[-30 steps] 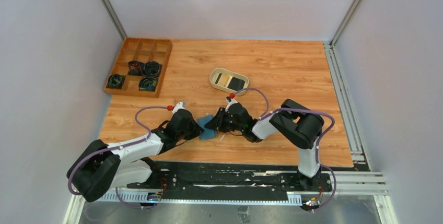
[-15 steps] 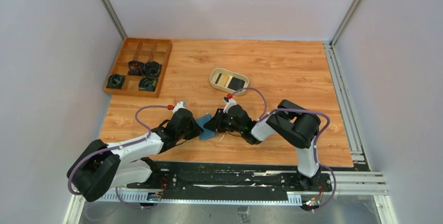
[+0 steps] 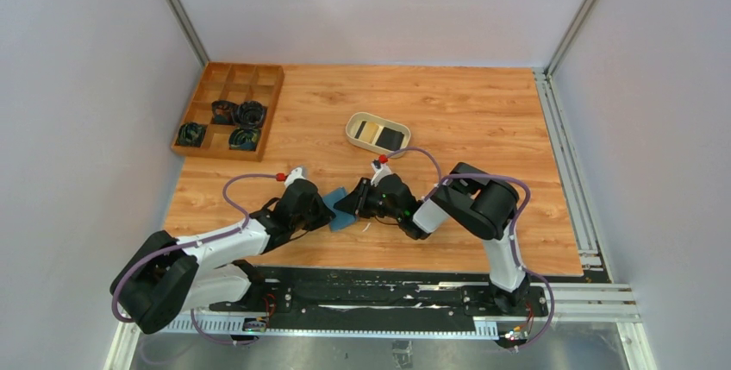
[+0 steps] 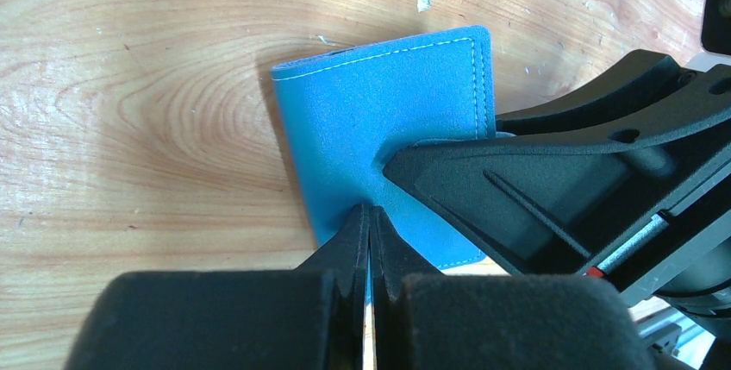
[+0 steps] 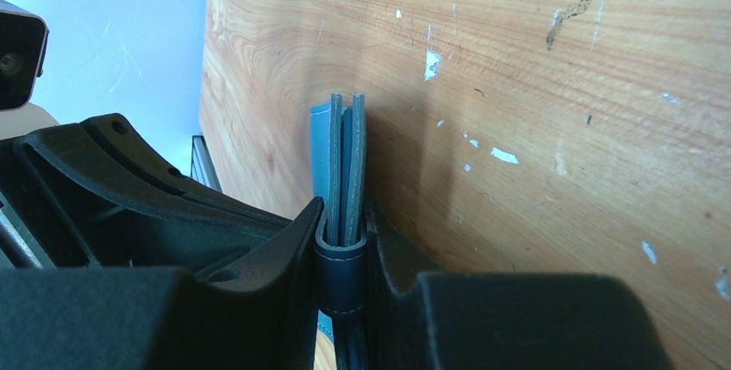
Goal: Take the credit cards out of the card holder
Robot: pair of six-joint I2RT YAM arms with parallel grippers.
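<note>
Teal-blue card holder (image 3: 342, 212), one only, sits near the surface's (image 3: 465, 111) near edge, left of centre, between the two arms. Right fingers (image 5: 405, 284) clamp it edge-on, narrowly parted to the holder's thickness. Two leaves show side by side, and the snap tab (image 5: 340, 279) loops round them at the grip. Left fingers (image 4: 345, 249) are pressed fully together, tips against the holder's outer face near its lower edge. Cannot tell if they nip any of it. Both arms crowd the holder, with little slack between them.

Credit cards: three in view, one tan-gold (image 3: 369, 132) and two black (image 3: 391, 137), lying flat side by side in the one beige oval dish (image 3: 353, 127), which is mid-surface, toward the far edge from the holder and apart from it.

One brown wooden compartment tray (image 3: 269, 109) at the far left corner. Four dark coiled items (image 3: 251, 113), one per compartment.

Open wood: far part of the right half, far edge behind the dish, and the strip between tray and dish.
</note>
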